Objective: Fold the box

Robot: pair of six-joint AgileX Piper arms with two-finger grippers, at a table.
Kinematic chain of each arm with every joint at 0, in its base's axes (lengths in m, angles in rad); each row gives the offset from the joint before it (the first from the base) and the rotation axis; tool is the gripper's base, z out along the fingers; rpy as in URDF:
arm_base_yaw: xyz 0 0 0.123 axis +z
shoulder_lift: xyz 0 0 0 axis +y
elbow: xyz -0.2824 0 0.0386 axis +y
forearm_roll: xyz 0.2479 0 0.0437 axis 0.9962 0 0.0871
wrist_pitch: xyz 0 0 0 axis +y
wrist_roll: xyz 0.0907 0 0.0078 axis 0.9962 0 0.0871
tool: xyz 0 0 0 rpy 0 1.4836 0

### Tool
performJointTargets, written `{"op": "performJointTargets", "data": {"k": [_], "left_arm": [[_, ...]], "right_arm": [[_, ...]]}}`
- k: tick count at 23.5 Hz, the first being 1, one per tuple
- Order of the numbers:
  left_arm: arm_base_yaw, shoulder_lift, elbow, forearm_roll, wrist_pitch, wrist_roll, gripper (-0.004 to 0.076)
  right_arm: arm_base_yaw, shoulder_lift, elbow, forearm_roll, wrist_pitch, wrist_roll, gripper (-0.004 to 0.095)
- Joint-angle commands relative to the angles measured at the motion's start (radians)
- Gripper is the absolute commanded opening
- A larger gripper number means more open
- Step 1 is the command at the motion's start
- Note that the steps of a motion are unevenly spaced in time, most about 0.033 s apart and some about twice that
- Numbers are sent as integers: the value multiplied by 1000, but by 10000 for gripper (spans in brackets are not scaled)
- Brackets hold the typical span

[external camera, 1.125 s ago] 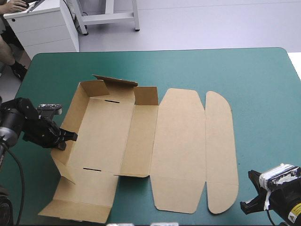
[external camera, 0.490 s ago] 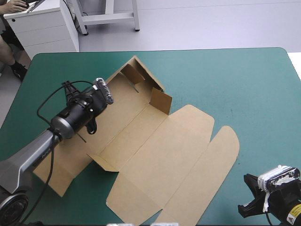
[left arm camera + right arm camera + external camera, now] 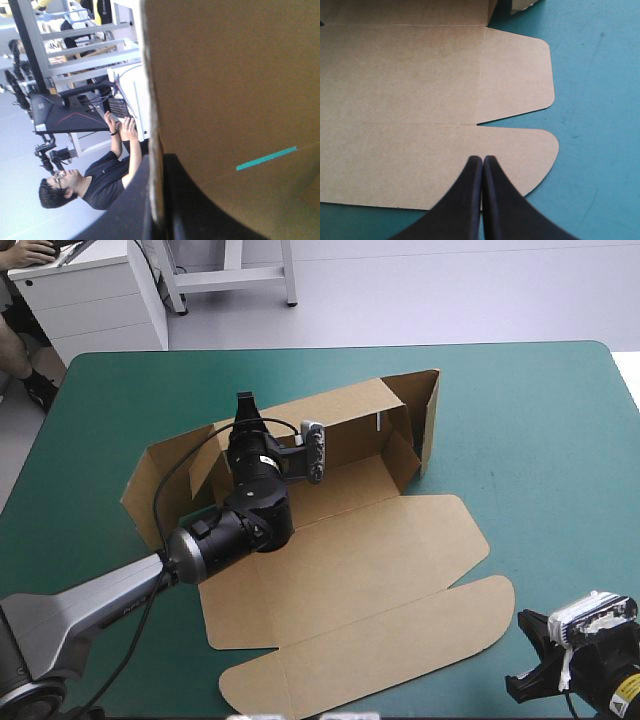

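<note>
The brown box [image 3: 370, 560] lies mid-table as an open tray with its long far wall [image 3: 345, 415] and end walls raised. Its lid [image 3: 400, 630] lies flat toward the front edge. My left arm reaches across the tray, and my left gripper [image 3: 243, 410] is shut on the top edge of the far wall. In the left wrist view the board wall [image 3: 230, 75] stands between the black fingers [image 3: 200, 215] of the left gripper [image 3: 159, 162]. My right gripper [image 3: 540, 665] rests near the front right corner, shut and holding nothing, its tip [image 3: 482, 160] just off the lid's rounded flap [image 3: 420, 150].
Teal-green cover [image 3: 540, 440] shows to the right of the box and along the far edge. A slot [image 3: 266, 158] in the held wall shows the cover through it. The right end wall [image 3: 430, 420] stands tallest.
The box has turned on the table, so the tray now lies at the far side and the lid toward the front. My left arm swung in from the left and over the tray. The right gripper stayed put.
</note>
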Motion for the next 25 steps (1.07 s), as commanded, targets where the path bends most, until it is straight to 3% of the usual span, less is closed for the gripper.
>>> {"op": "performJointTargets", "data": {"k": [1,4,7,14,19,25], "left_arm": [[-59,-39,47,204,-54,-156,-10],[-119,-48,167,492,-46,-395,-10],[-131,-48,240,640,-34,-479,-10],[-125,-46,244,642,-46,-528,-10],[-125,-46,240,642,-139,-548,-10],[-127,-46,240,640,-136,-555,-10]], "right_arm": [[-2,9,-24,-2,-58,-5,-20],[-2,9,-24,1,-58,-5,-20],[-2,9,-24,1,-58,-5,-20],[-2,9,-24,1,-58,-12,-20],[-2,9,-24,22,-58,-12,-20],[-2,9,-24,48,-58,-12,-20]]}}
